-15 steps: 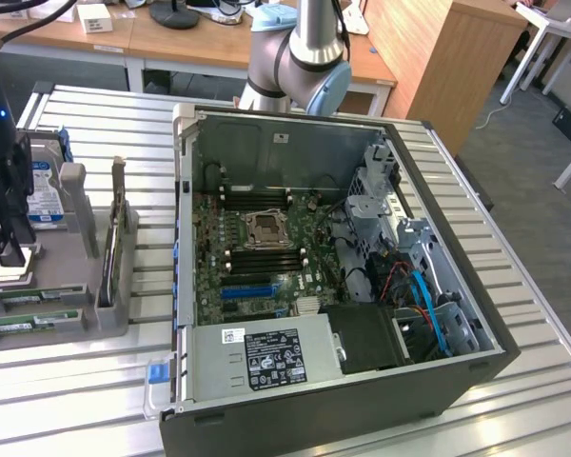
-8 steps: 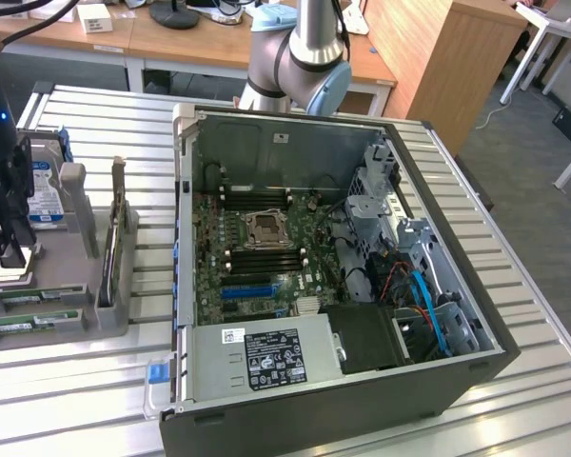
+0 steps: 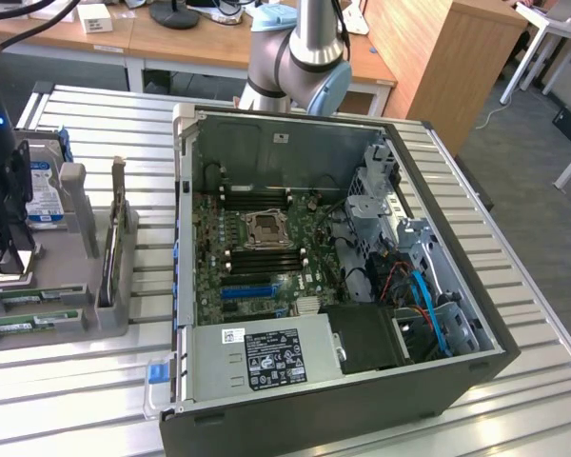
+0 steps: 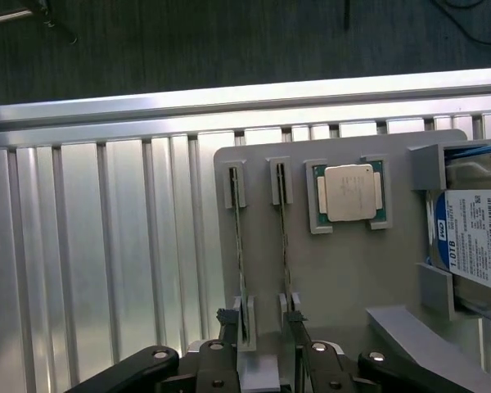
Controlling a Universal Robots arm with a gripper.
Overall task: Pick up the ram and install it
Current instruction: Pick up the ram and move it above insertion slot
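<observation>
The black two-fingered gripper is hanging with jaws spread wide, holding nothing, one finger by the near end of each of two long thin green ram sticks. These are standing on edge, parallel, in slots of a flat grey plastic holder, long axes running straight away from the gripper. Beyond, a square silver CPU chip is sitting just beside them and a silver hard drive is showing a blue-and-white "WD" label, while bare ribbed aluminium table slats are lying open on the sticks' other side.
</observation>
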